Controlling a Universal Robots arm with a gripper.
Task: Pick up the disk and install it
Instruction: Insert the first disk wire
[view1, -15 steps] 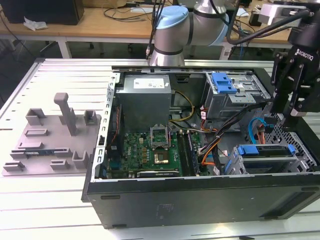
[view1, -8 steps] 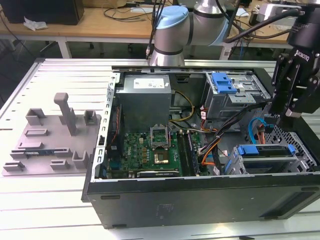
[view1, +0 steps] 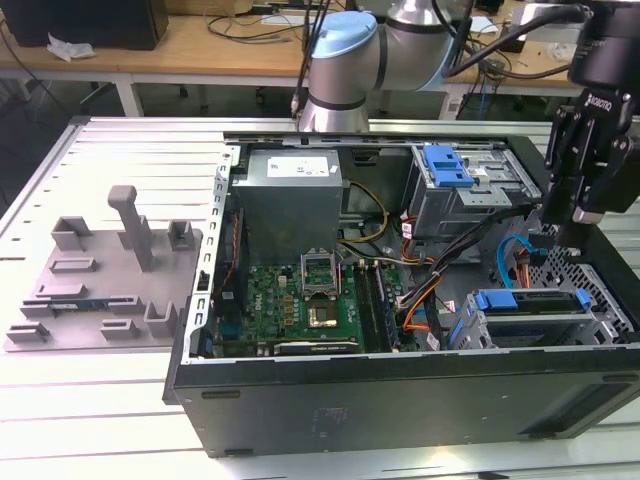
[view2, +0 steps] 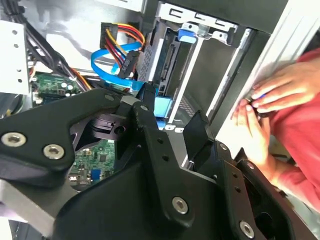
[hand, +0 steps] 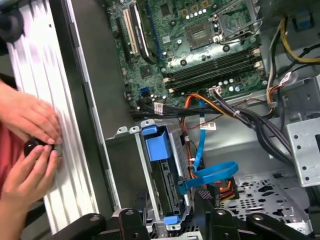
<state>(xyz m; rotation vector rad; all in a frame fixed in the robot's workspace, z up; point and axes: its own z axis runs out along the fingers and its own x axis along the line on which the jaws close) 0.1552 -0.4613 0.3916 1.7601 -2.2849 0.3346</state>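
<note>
Pale slatted worktop (view1: 100, 400) carries an open computer case (view1: 400, 400). We see the disk (hand: 165, 182) seated in its drive cage (hand: 125, 131) just below the claw (view1: 578, 215) — fingers spread, gripping nothing. Beyond the case wall, a person's hands (hand: 30, 145) lie on the worktop.

Matt black metal case (view1: 400, 405); inside it, glossy blue plastic rails (view1: 528, 299), bare grey metal cage (view1: 604, 318); gripper (view1: 577, 218) matt black.
</note>
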